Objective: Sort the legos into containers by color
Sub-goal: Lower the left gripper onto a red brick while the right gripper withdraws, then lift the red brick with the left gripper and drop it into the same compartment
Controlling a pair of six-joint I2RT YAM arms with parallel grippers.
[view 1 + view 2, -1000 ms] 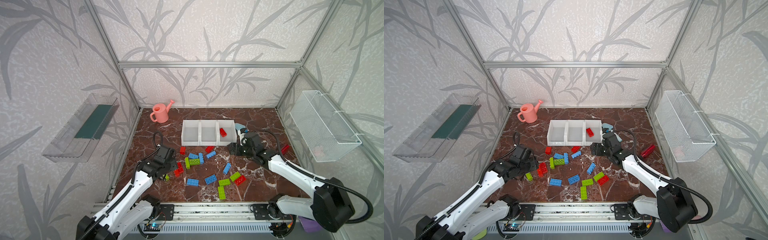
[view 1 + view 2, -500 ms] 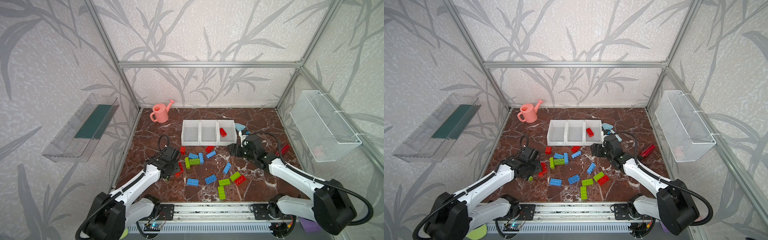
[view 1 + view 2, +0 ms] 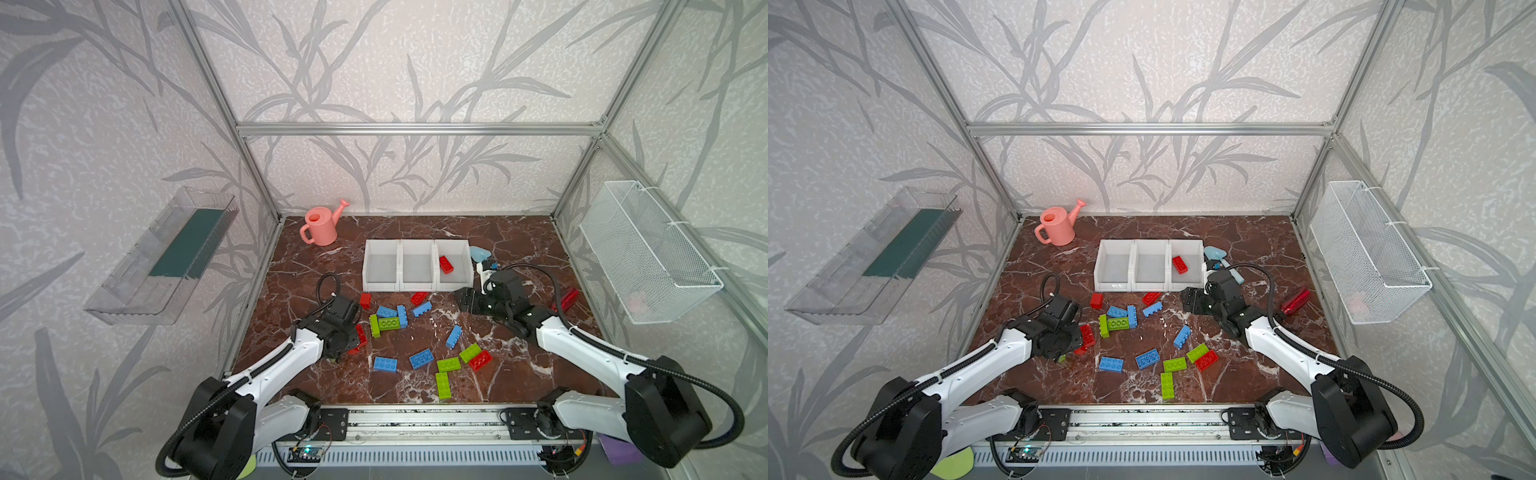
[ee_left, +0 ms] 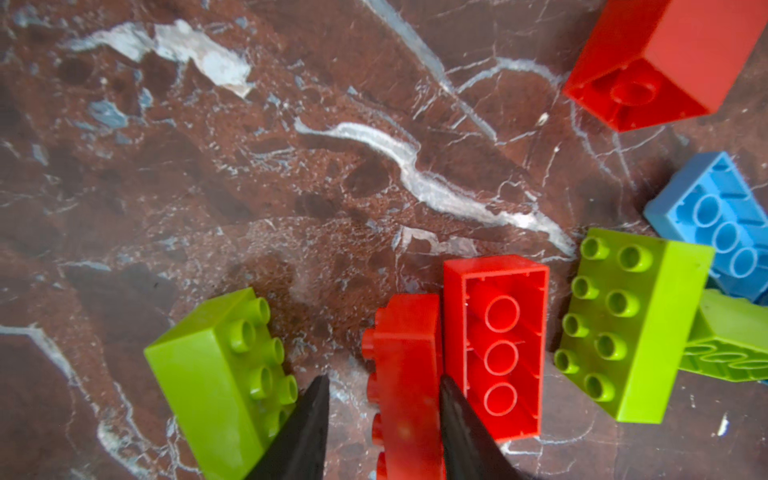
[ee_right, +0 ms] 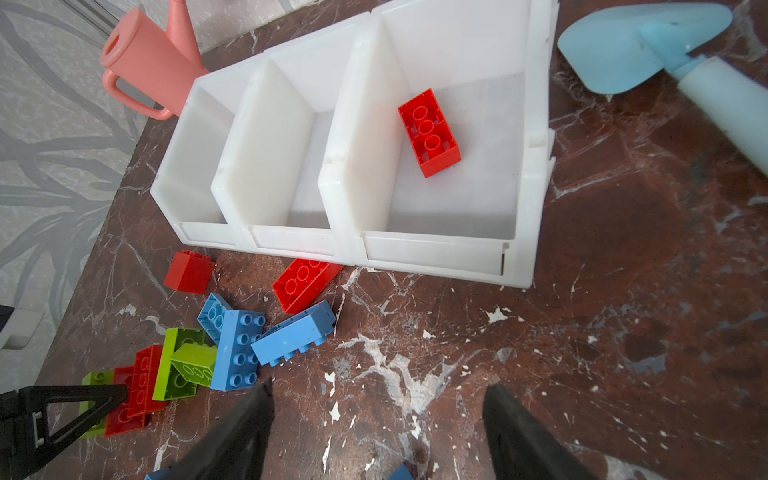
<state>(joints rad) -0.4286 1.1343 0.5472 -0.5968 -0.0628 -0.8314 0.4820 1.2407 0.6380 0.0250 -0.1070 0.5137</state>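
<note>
I see a pink watering can at the far left of the marble table. A pale blue scoop lies further right, and a shiny red stick sits by the right edge. A wire basket hangs on the right wall and a clear tray on the left wall.

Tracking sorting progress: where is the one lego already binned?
In both top views, the red lego lies inside the rightmost container, next to the light-blue scoop.
</note>
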